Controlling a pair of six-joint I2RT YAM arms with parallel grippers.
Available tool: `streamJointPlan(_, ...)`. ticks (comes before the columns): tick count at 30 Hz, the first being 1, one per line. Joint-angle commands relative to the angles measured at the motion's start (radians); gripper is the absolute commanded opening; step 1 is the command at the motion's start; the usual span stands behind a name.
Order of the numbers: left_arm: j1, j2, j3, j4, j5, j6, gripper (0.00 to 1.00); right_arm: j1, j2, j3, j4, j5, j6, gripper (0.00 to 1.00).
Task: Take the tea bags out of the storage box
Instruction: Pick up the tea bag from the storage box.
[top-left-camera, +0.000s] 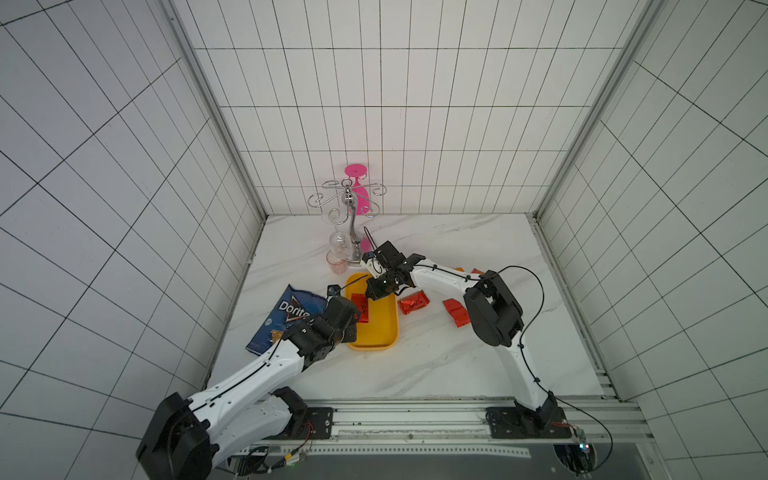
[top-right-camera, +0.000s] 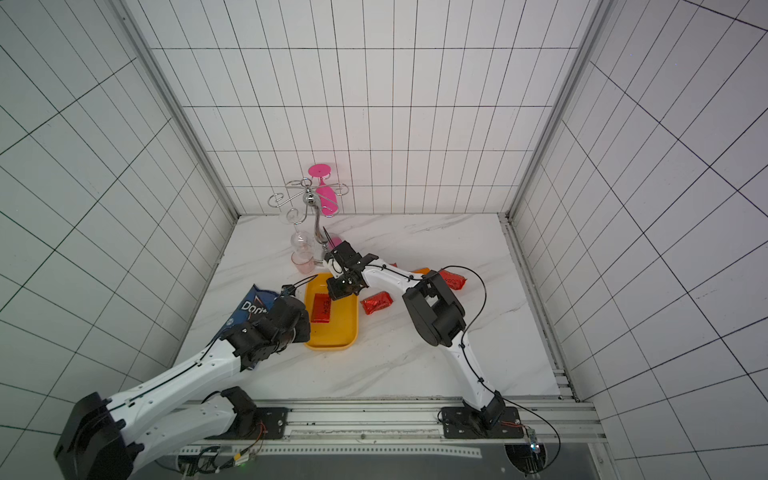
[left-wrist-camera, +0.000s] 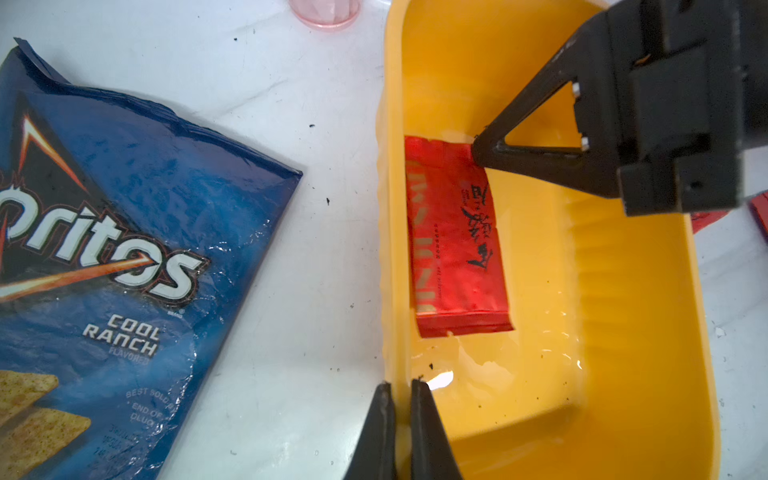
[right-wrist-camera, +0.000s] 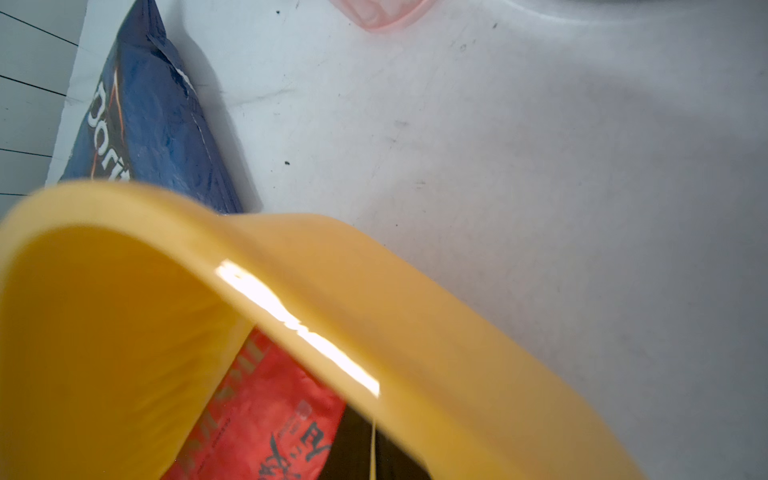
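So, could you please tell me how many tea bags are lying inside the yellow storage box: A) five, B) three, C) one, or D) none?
C: a single red tea bag is all that lies inside the storage box.

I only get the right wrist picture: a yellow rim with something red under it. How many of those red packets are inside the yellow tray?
Observer: Just one shiny red foil tea bag lies in the shallow yellow plastic storage box.
Operator: Is anything gripping it?
Observer: Yes. The left wrist view shows the right gripper shut on one corner of it.
Operator: What is the other arm doing?
Observer: The left gripper is shut on the box's side wall, one finger inside and one outside.
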Motion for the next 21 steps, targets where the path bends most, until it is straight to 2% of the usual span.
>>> streamJointPlan(1,-0.004,0.001,-0.001,0.029,-0.006,0.008,0.00,0.005,0.009,0.045,-0.011,-0.013,-0.003,0.00)
streamJointPlan(10,-0.004,-0.001,0.000,0.028,-0.009,0.007,0.00,0.005,-0.181,-0.076,0.047,0.012,-0.020,0.00)
streamJointPlan(21,-0.004,-0.002,-0.003,0.028,-0.013,0.004,0.00,-0.030,-0.496,-0.313,0.035,0.149,-0.050,0.00)
